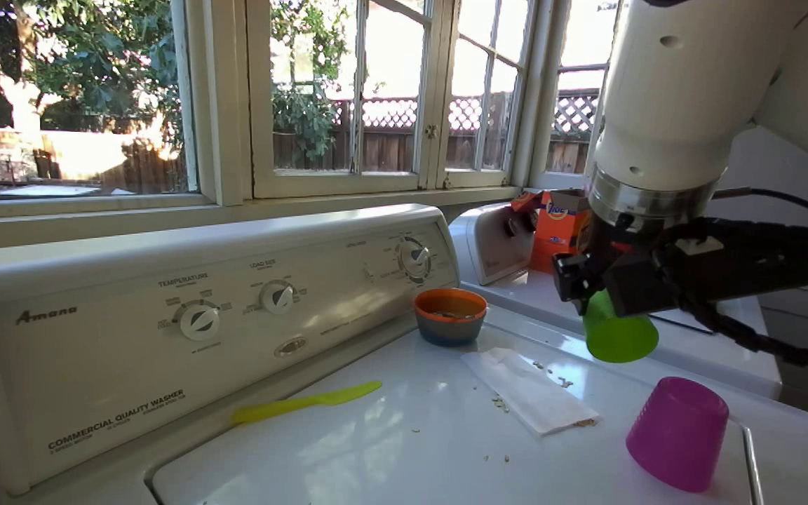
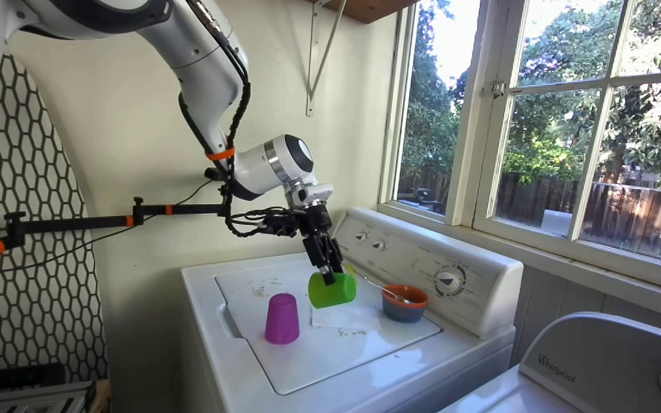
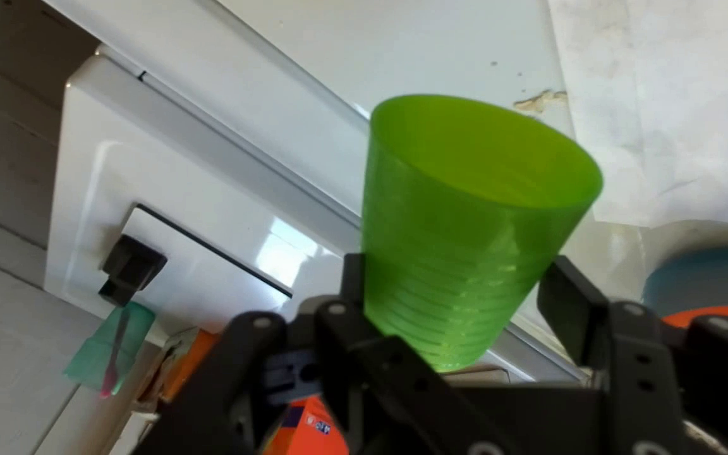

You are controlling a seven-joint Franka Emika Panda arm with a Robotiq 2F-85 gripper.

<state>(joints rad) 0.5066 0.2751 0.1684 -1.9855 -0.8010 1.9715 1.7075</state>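
My gripper (image 3: 455, 272) is shut on a green cup (image 3: 465, 253), with a finger on each side of it. The gripper (image 2: 328, 276) holds the cup (image 2: 331, 293) tilted almost on its side above the white washer lid (image 2: 302, 367). The cup (image 1: 620, 335) also shows below the gripper in an exterior view; the part of its inside that shows in the wrist view looks empty. A purple cup (image 1: 681, 435) stands upside down on the lid. A white paper napkin (image 1: 534, 393) with crumbs around it lies below the green cup. A blue-grey bowl with an orange rim (image 2: 404, 310) holds a spoon (image 2: 382, 288).
A yellow-green plastic knife (image 1: 306, 403) lies by the washer's control panel (image 1: 236, 301). A Whirlpool machine (image 2: 583, 367) stands beside the washer. An orange Tide box (image 1: 560, 228) stands on it. A teal object (image 3: 111, 347) shows in the wrist view. Windows are behind.
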